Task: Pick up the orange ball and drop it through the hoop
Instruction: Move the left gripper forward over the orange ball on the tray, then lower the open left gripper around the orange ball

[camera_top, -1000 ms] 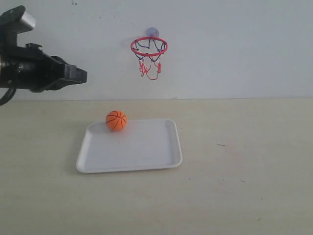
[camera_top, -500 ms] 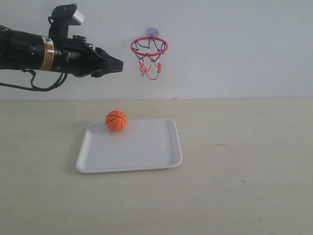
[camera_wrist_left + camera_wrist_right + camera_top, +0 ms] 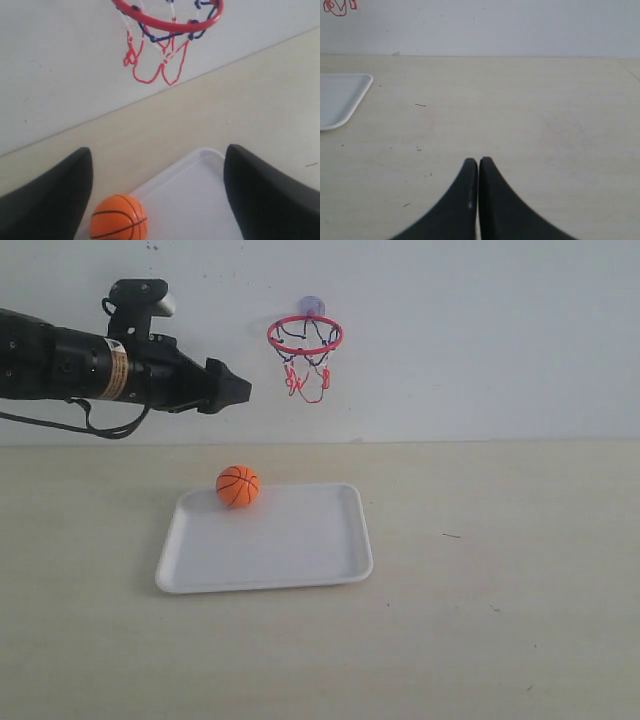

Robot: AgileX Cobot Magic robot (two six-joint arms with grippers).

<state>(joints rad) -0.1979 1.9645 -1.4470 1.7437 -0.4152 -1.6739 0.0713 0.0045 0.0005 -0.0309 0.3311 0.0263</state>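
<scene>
Our left jaws hang in the air, wide open and empty. Lower down, the orange ball [image 3: 238, 486] sits in the white tray's [image 3: 300, 560] far left corner on the counter [image 3: 500, 590]. The hoop [image 3: 305, 350] hangs on the wall. Our right jaws are pressed together, empty.

A pale beige table [image 3: 500, 640] runs back to a white wall [image 3: 480, 340]. Directly on it lies one white rectangular tray [image 3: 290, 545] with rounded corners, flat, left of the middle. Right of the tray, a short dark mark [image 3: 452, 535] and a few tiny specks dot the tabletop.
</scene>
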